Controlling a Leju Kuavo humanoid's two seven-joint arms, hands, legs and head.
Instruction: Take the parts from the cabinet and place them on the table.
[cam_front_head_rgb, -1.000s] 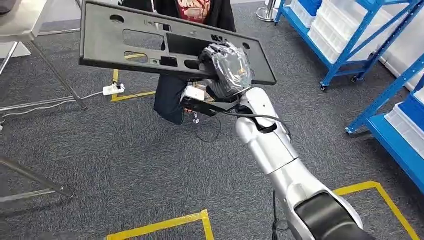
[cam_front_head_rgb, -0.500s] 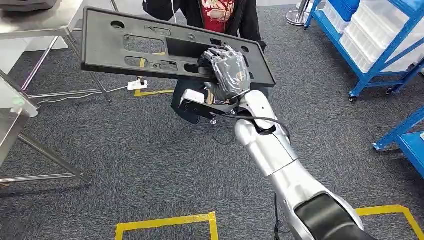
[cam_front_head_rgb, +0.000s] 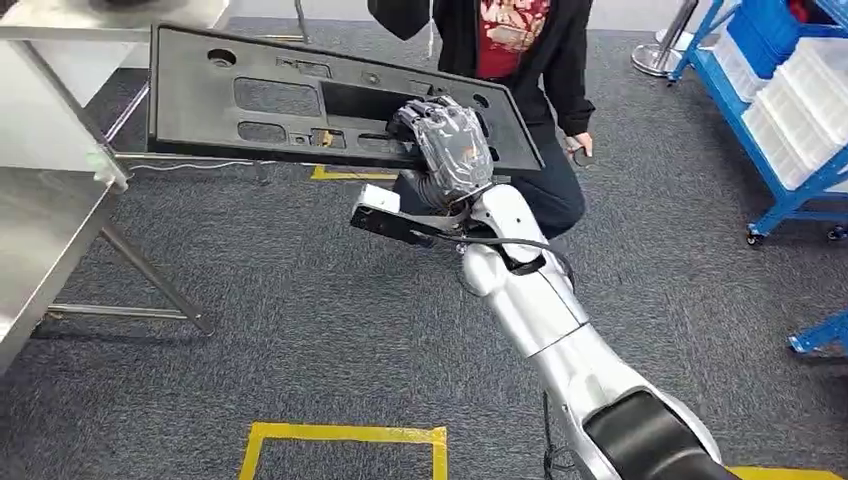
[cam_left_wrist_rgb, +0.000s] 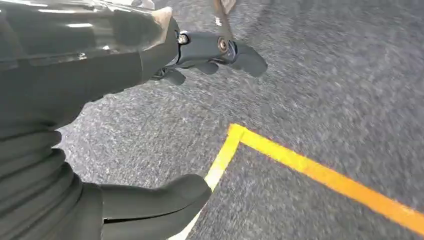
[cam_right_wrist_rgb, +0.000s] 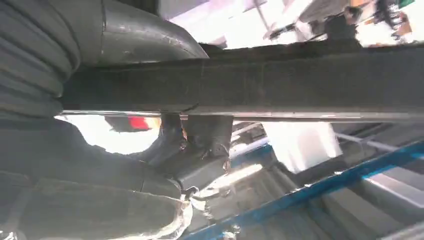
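The whole head view has swung since a second ago: the blue racks (cam_front_head_rgb: 790, 120) slide toward the right edge and the steel tabletop (cam_front_head_rgb: 50, 230) comes in at the left, so the robot is turning toward its drop-off. The right hand (cam_front_head_rgb: 452, 140) keeps its fingers wrapped around the near edge of the long black plastic panel (cam_front_head_rgb: 260, 100), carried tilted above the carpet, in front of a person (cam_front_head_rgb: 520, 60). The left hand (cam_left_wrist_rgb: 150, 100) hangs spread, holding nothing, over yellow floor tape (cam_left_wrist_rgb: 320, 175). Placing remains.
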